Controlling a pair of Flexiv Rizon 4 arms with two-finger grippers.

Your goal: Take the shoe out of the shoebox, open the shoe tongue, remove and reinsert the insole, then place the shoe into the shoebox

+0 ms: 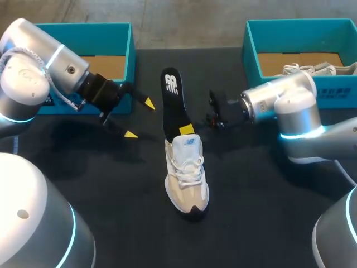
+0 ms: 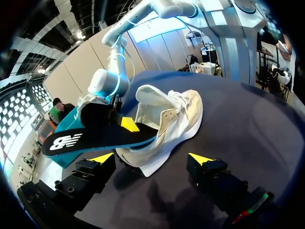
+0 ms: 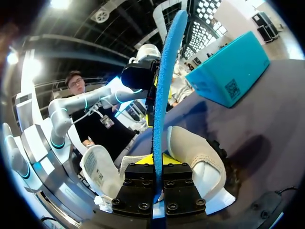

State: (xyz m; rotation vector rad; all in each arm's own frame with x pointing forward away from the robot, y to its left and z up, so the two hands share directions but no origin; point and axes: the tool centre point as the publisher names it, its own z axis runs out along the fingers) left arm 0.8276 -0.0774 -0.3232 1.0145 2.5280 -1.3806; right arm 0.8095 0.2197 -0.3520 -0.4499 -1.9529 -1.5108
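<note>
Plainly, the pale shoe is out of both boxes and sits on the dark table near its middle, laces up and toe pointing toward the near edge. The black insole is partly out: one end is tucked into the shoe's opening, and the rest sticks out past the heel toward the far side.

The right gripper comes in from the right and pinches the insole just behind the heel. In the right wrist view the insole stands edge-on between the fingers, which press on it from both sides.

The left gripper hangs to the left of the insole, apart from it, with its two yellow tips spread wide and nothing between them. In its own wrist view the shoe and insole lie ahead of the open fingers.

Two teal shoeboxes sit at the far edge — the left shoebox behind the left arm, the right shoebox holding a second shoe.
</note>
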